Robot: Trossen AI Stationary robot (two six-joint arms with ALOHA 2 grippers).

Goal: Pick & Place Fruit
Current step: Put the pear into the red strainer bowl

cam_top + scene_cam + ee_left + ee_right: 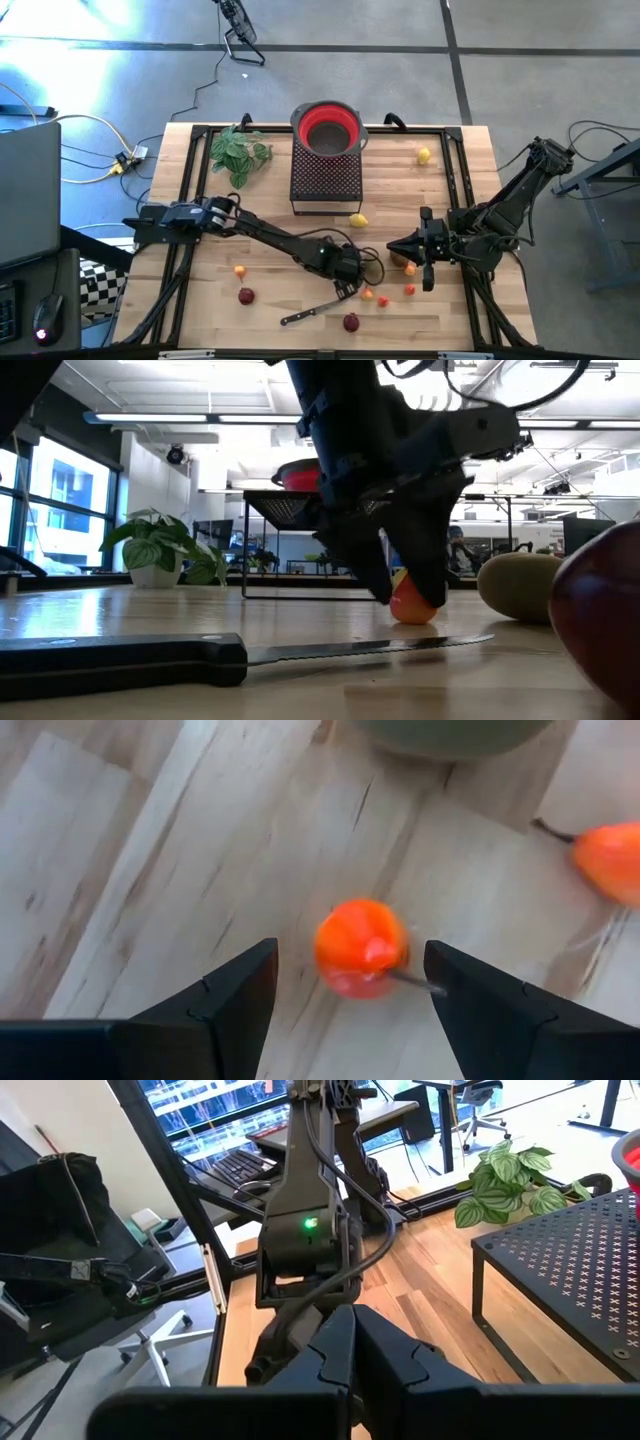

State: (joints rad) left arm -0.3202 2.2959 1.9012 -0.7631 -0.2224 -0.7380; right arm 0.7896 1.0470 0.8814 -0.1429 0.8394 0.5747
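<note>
A tiny orange-red fruit [362, 948] lies on the wooden table [200, 310], and my left gripper [350, 982] stands open over it. One finger is on either side, with a gap to each. The low view shows the same fruit [413, 606] between the dark fingers [378, 575], which slant down. In the high view this gripper [355, 289] is near the table's front middle. Another orange fruit [610, 860] and an olive-green oval [520, 586] lie close by. My right gripper [394, 247] waits shut above the table's right half.
A black-handled knife [310, 312] lies just in front of the left gripper. Dark red balls [350, 322] [246, 296], small orange fruit [409, 290] and lemons [358, 220] [424, 155] are scattered about. A red bowl [327, 127] sits on a black mesh stand [325, 178] at the far middle, a leafy sprig [238, 152] to its left.
</note>
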